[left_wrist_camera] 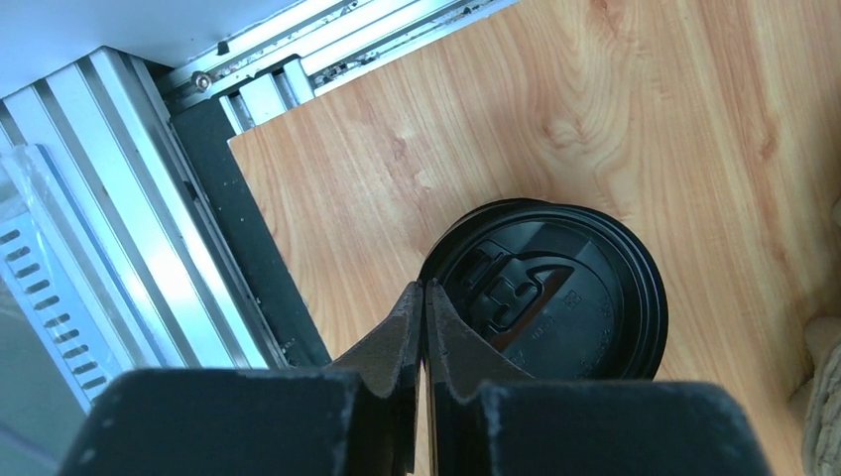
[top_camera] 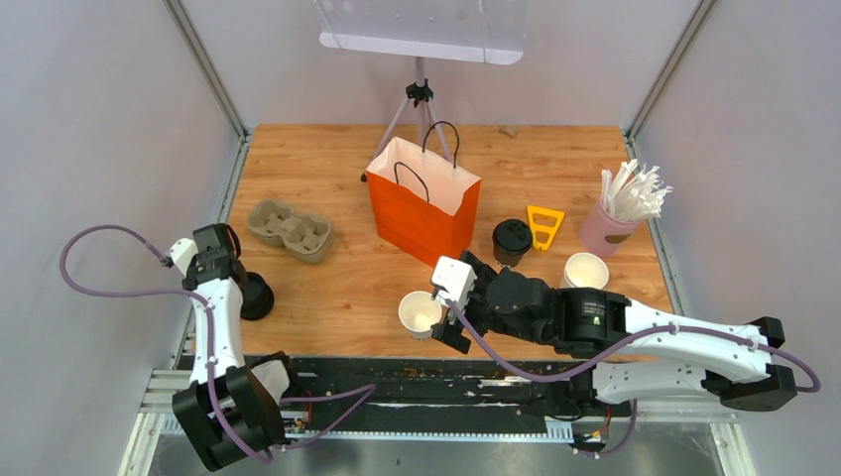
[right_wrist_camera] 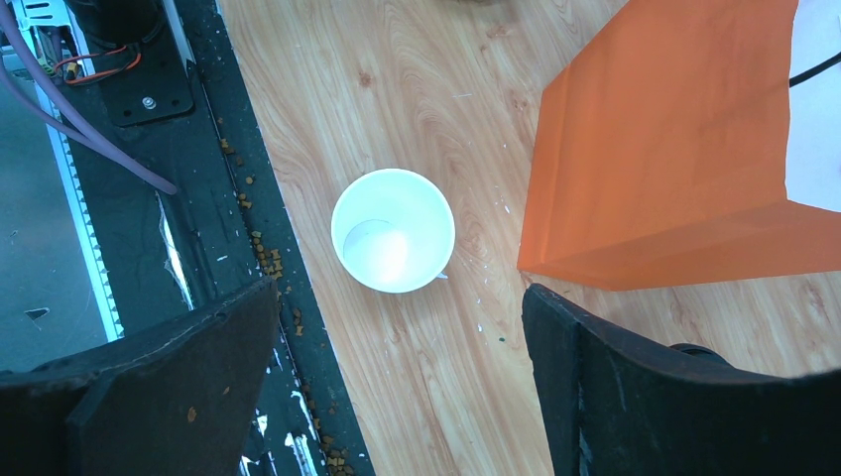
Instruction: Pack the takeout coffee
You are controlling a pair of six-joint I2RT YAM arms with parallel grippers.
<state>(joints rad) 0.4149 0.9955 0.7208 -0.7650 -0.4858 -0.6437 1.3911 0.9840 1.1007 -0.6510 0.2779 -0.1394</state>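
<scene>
Only wrist view shows left claw (left_wrist_camera: pixel 424 290) pinched beside black lid (left_wrist_camera: pixel 567 290).

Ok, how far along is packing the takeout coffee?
Early. Done: one cup with a round black plastic lid stands beside the orange paper bag, not in it. In hand: the open right gripper hovers over an unlidded white paper cup; the shut left gripper sits at the rim of another black lid. Left: lidding that and a second open cup, then packing; the brown pulp tray holds none.
</scene>
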